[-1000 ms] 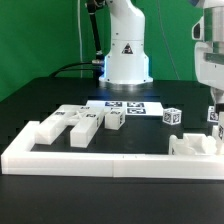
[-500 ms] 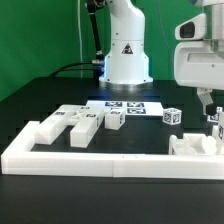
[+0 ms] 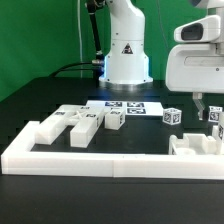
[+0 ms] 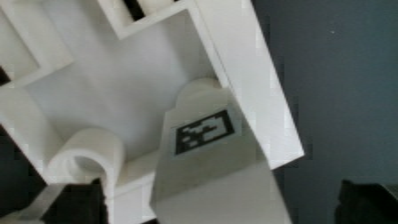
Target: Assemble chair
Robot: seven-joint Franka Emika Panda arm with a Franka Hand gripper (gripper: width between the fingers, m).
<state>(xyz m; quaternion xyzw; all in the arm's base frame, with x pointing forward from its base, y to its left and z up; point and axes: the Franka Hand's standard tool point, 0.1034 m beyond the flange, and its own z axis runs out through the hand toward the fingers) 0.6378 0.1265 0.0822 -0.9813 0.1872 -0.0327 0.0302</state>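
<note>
Fingers [image 4: 377, 203] spread wide, holding nothing; tagged chair part [image 4: 205, 130] below, between them, long axis crosswise to finger line.

marker board [image 3: 125, 105], white border rail [image 3: 100, 160], black table [image 3: 40, 100]

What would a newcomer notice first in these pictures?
The big white robot base stands at the back, in the middle. At the exterior view's right, the open jaws hang over a white chair part by the border rail; more chair parts lie at its left.
</note>
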